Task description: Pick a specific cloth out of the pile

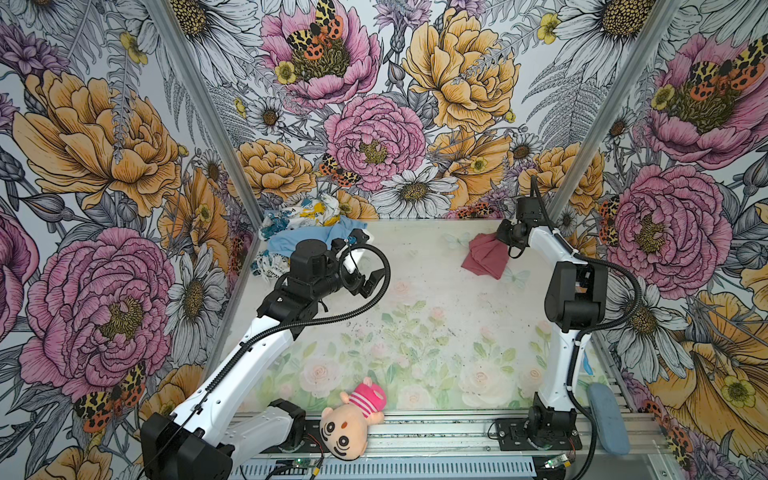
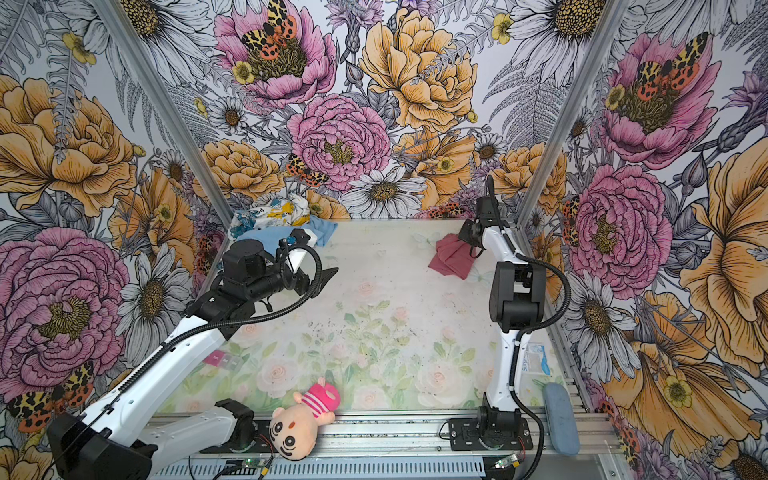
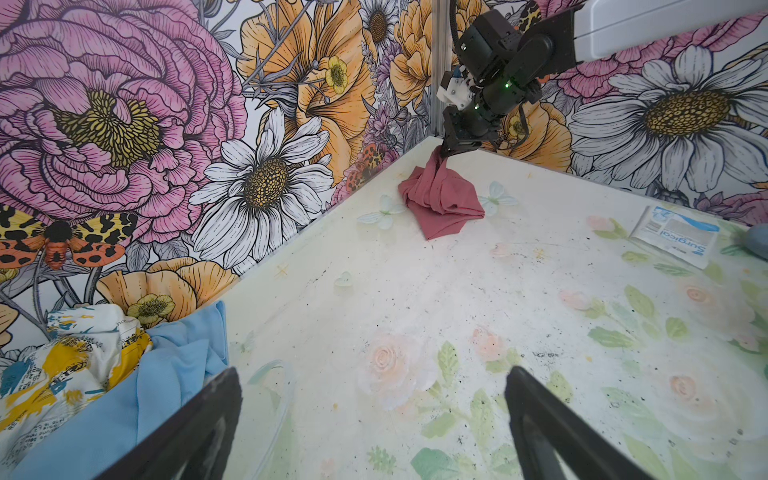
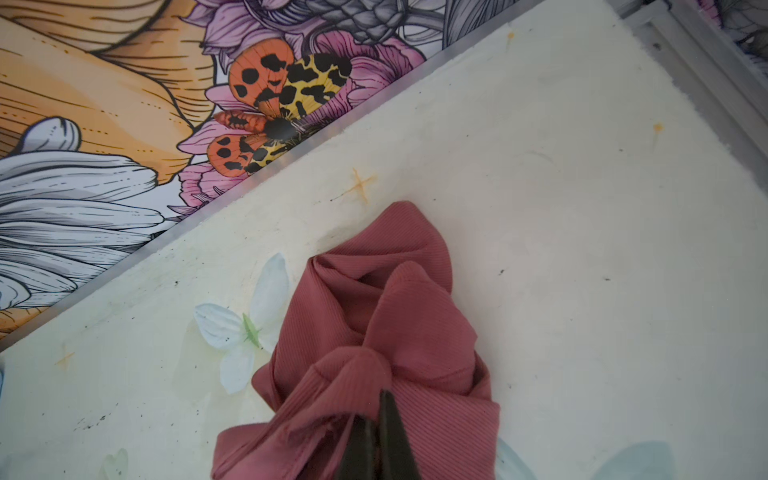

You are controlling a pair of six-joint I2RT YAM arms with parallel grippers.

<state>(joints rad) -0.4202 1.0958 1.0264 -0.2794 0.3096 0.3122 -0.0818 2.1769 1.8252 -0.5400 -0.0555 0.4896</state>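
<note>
Doll (image 1: 349,424) near edge | left fingers (image 3: 199,428) apart (arm hovering by pile (image 1: 305,216)) | right fingers (image 4: 392,432) clamp cloth (image 4: 395,316)

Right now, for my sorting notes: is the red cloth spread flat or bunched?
Bunched: the cloth lies in crumpled folds, right gripper pinching one end.

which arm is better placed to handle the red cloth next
Right. The right hand pinches a raised fold of the red cloth; the left hand hangs open beside the pile, across the table.

Arms (image 1: 257,353) (image 1: 561,361): I am counting two;
Dusty-red cloth (image 1: 486,259): one;
Light blue cloth (image 3: 178,374): one;
Printed cloths (image 1: 307,212): unclear;
Plush doll (image 1: 353,419): one;
Paper packet (image 3: 675,235): one;
Blue-grey case (image 1: 609,419): one
</note>
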